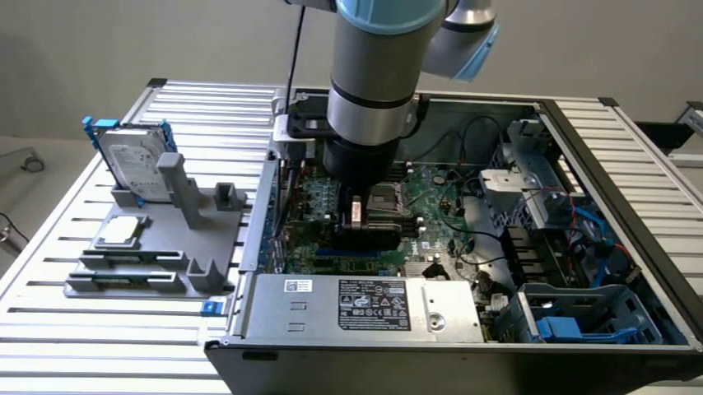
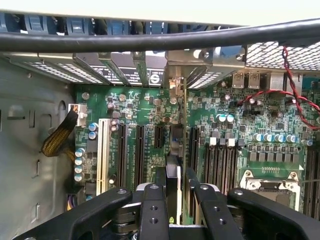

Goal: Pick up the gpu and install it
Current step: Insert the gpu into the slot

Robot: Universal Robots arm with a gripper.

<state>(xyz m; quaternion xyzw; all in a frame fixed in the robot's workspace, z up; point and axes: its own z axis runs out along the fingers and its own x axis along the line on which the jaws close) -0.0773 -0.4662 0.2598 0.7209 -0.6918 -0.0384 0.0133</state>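
My gripper (image 2: 176, 176) is deep inside the open computer case (image 1: 615, 164), over the green motherboard (image 2: 240, 125). It is shut on the gpu (image 2: 175, 147), a thin dark card seen edge-on between the two black fingers (image 2: 152, 200). The card stands upright and runs to its grey metal end bracket (image 2: 175, 87) at the case's rear slot openings. It is lined up with the black expansion slots (image 2: 140, 150); I cannot tell whether its edge is seated. In the exterior view the arm's wrist covers the gripper (image 1: 360, 216), and the dark gpu (image 1: 354, 239) shows just below it.
A grey holder (image 1: 165, 247) beside the case carries a silver hard drive in a blue-edged frame (image 1: 134, 164) and a small square CPU chip (image 1: 121, 232). The power supply (image 1: 363, 304), CPU socket (image 2: 267, 182), red wires (image 2: 295, 100) and a thick black cable (image 2: 150, 40) crowd the card.
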